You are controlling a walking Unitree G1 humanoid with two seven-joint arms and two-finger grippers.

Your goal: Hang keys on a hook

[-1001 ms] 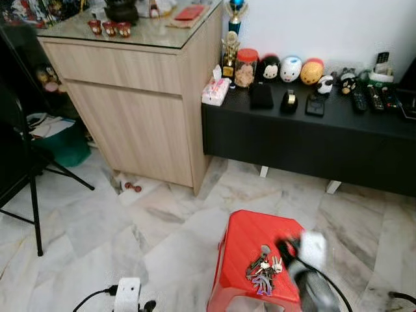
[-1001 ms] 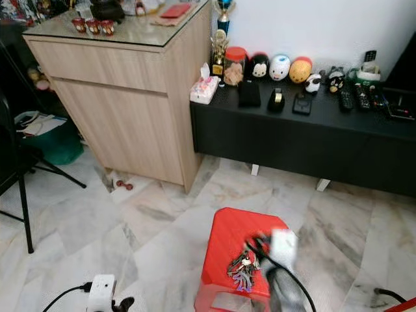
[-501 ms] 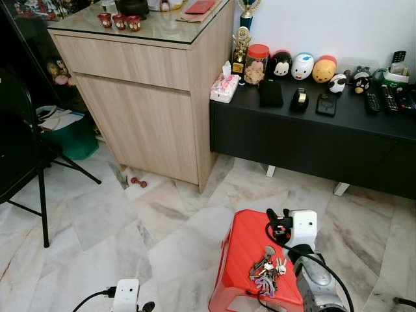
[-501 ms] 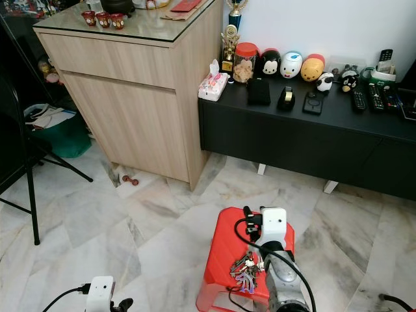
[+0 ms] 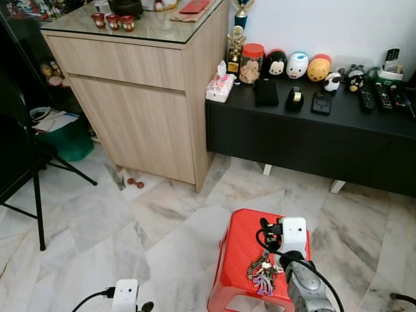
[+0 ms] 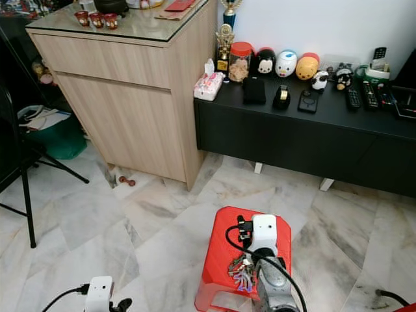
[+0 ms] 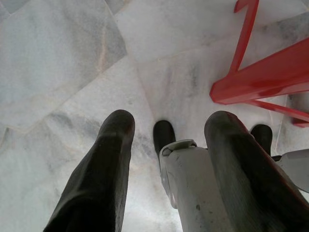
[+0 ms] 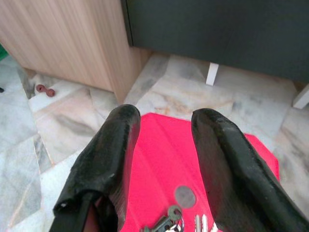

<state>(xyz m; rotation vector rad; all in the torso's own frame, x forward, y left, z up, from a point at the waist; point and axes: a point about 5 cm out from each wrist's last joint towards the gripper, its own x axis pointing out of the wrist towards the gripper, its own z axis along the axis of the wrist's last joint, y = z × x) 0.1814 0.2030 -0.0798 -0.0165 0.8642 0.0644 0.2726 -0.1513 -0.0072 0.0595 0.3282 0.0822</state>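
**Right pincer over the keys on the stool**

Your keys (image 5: 262, 273) lie on the red stool (image 5: 244, 250), near its front edge, about midway across. Your right pincer (image 8: 161, 159) hangs just above the stool top with its fingers spread apart and nothing between them; the keys sit just beside its wrist. Your left pincer (image 7: 169, 140) is low over the marble floor (image 5: 162, 221), fingers apart, holding nothing, with a stool leg close by. A wooden cabinet (image 5: 143, 97) and a black sideboard (image 5: 312, 140) stand well behind.

Right gripper (image 8: 161, 159) reaches forward, jaws apart; left gripper (image 7: 169, 159) hangs, jaws apart.
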